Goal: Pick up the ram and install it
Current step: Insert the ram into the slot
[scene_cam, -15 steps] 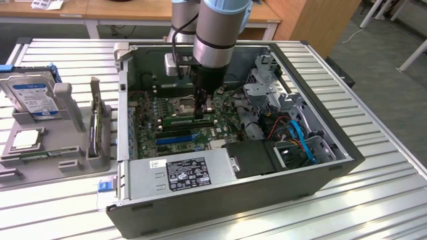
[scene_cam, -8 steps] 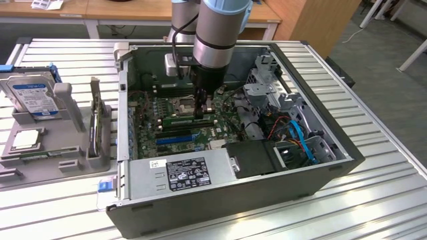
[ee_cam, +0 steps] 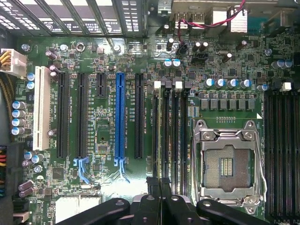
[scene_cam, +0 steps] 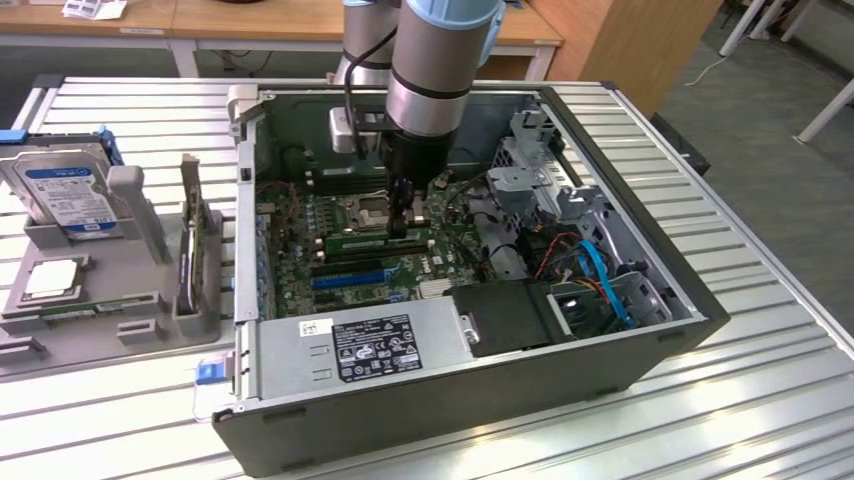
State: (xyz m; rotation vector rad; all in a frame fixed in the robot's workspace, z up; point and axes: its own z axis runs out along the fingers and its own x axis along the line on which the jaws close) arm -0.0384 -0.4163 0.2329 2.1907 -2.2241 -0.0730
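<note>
The ram (scene_cam: 360,241) is a narrow green stick lying along the memory slots (ee_cam: 174,131) of the motherboard inside the open computer case (scene_cam: 667,290). My gripper (scene_cam: 400,222) reaches straight down into the case and stands on the stick's upper edge, its fingers (ee_cam: 154,187) shut together on it. In the wrist view the ram (ee_cam: 161,140) is edge-on, a thin line in the slot beside the white latch (ee_cam: 157,85). How deep it sits in the slot I cannot tell.
The empty CPU socket (ee_cam: 228,164) lies close beside the slots, a blue expansion slot (ee_cam: 120,117) on the other side. Power supply (scene_cam: 360,345) and drive cage (scene_cam: 534,170) crowd the case. On the exterior view's left, a grey tray (scene_cam: 147,320) holds a hard drive (scene_cam: 67,190).
</note>
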